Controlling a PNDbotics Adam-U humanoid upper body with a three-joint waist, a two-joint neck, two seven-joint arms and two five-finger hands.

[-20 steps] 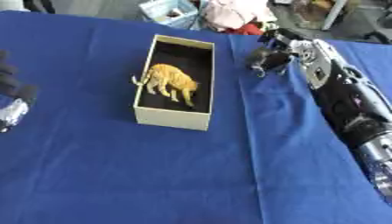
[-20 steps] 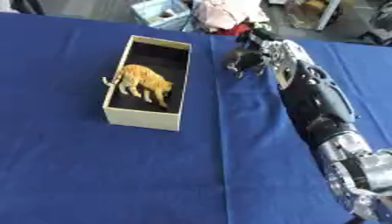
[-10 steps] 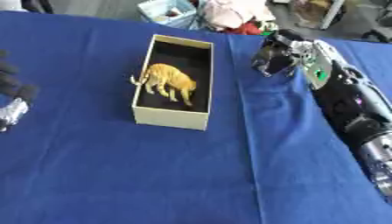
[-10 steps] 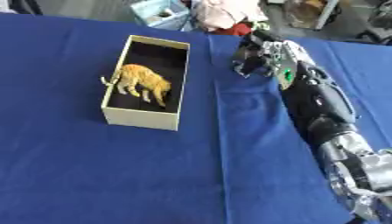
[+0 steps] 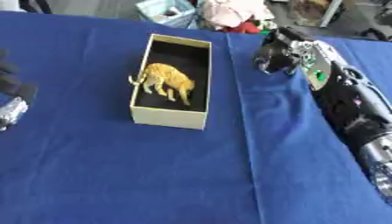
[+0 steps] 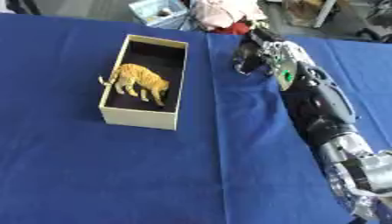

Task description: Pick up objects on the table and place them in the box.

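Left eye view: the right robot hand [image 5: 277, 56] sits at about 3 o'clock of the box [image 5: 170, 118], fingers curled; whether they hold anything I cannot tell. One box lies long axis 12-to-6, one orange cat figure [image 5: 167, 78] inside. The left robot hand [image 5: 11, 94] idles at 9 o'clock above the bench [image 5: 153, 175].

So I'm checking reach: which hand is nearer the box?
Right. The right hand hovers just right of the box; the left hand sits at the left edge.
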